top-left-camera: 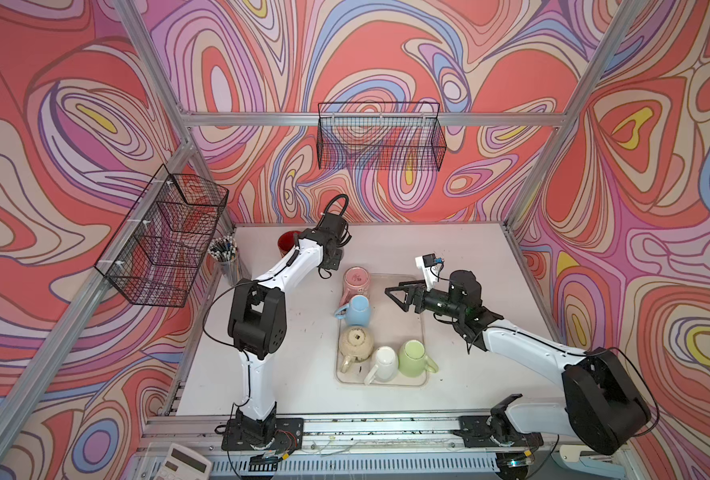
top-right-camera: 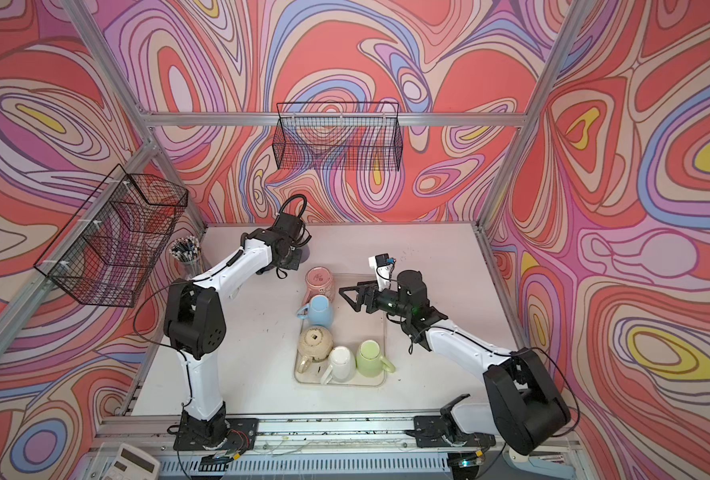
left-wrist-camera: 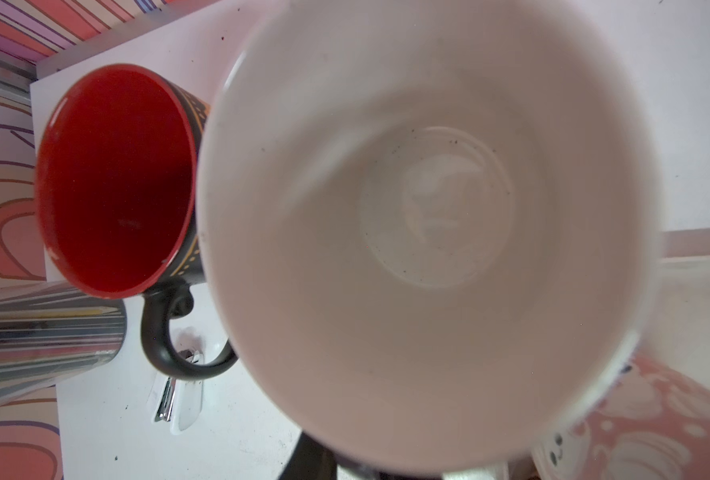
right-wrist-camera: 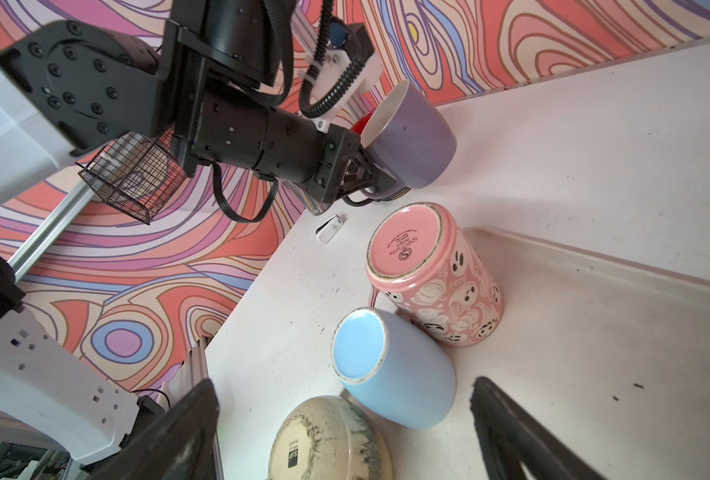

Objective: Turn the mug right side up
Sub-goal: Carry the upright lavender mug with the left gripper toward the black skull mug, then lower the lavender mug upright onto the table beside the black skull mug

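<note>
your left gripper is clamped on the handle of the glossy lavender ceramic mug, tilted at eleven o'clock from the beige tray. your right gripper has its jaws apart, empty. expect a rigid, slick, breakable load; grip the handle root.

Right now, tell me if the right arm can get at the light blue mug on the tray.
Probably yes: the right end effector is open, empty and beside the light blue mug, with nothing between them.

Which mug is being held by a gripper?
The purple mug, white inside, shut in the left gripper; all others stand free.
</note>
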